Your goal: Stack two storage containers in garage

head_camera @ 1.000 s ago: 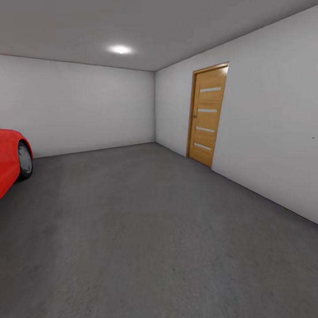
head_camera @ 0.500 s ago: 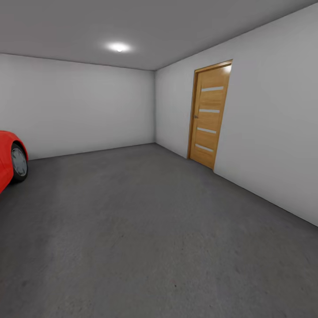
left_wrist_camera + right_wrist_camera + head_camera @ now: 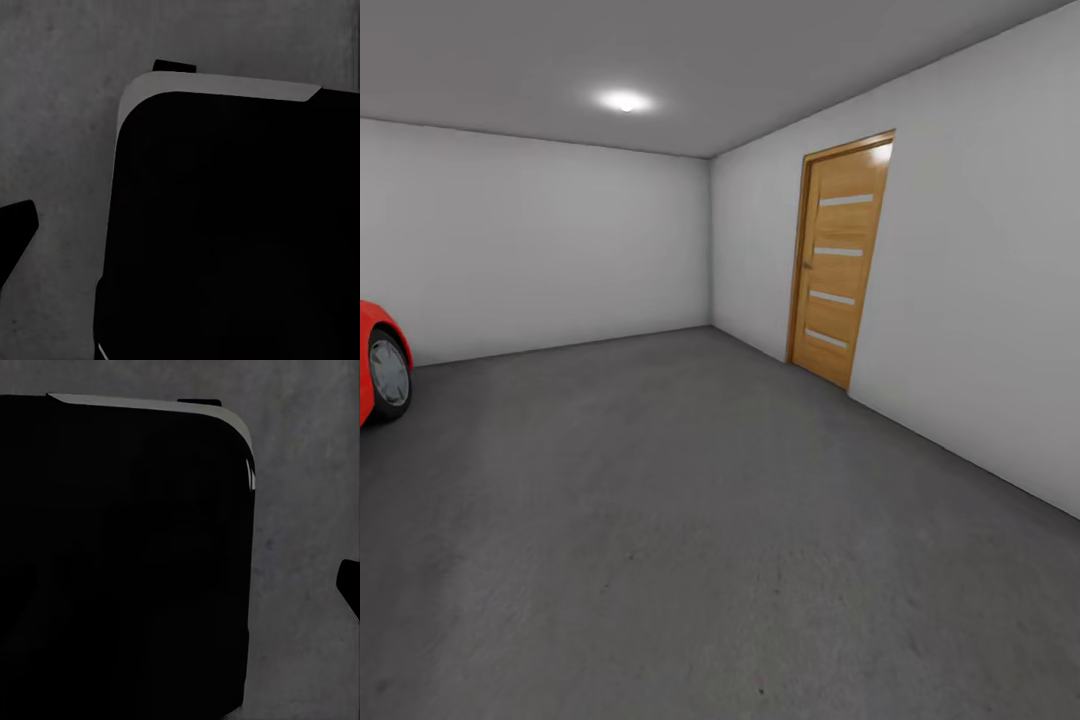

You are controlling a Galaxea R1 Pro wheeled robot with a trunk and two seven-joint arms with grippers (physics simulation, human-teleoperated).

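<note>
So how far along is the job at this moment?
The robot is in the garage: grey concrete floor, wood-panelled door, red car at the left edge. No container sits on the floor in the head view, so neither placing nor stacking looks done. Wrist views show dark robot body over concrete; whether anything is carried can't be told.

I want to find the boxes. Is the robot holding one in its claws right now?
It cannot be told. Both wrist views show a dark robot body over the grey floor, with no box there, but the claws are too dark and cut off to read.
</note>
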